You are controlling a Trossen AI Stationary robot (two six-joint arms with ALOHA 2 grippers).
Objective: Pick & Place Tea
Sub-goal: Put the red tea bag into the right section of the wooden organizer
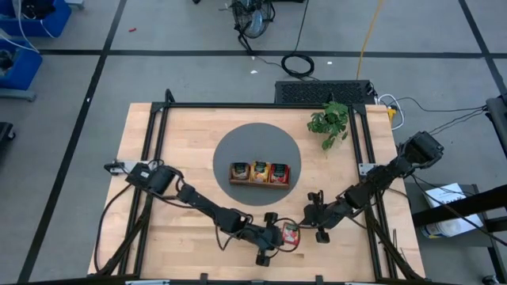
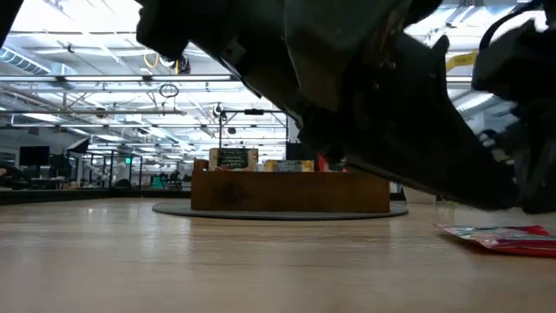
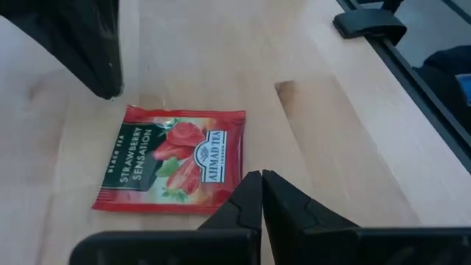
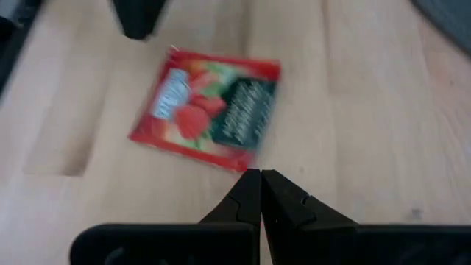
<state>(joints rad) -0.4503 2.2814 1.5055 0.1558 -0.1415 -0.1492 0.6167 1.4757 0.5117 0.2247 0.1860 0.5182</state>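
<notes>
**Red packet flat on table between two closed grippers**

Red packet point(image 3: 172, 160): one square tea sachet, red with a strawberry picture and a dark green label band. Lies flat on the bare wood near the table's front edge, right of centre in the high view point(image 1: 291, 233). Held by nothing. In the low view it shows as a thin red sliver point(image 2: 504, 236) on the tabletop at the right.

Left gripper point(image 3: 261, 179): fingers pressed together, empty. Tips sit just beside the packet's edge, not on it. The arm reaches in from the table's left side, low over the front.

Right gripper point(image 4: 260, 177): fingers together, empty. It points at the same packet point(image 4: 207, 107) from the opposite side, tips just short of the packet's near corner. The arm comes in from the table's right edge.

Tray point(image 1: 260, 181): brown wood, three compartments, on a grey round mat point(image 1: 238, 146) at the table's centre, well apart from the red packet. Each compartment holds upright packets: pale at the left, orange in the middle, red at the right.

Plant point(image 1: 330, 122): green, leafy, at the far right of the table point(image 1: 190, 134), beyond the mat.
</notes>
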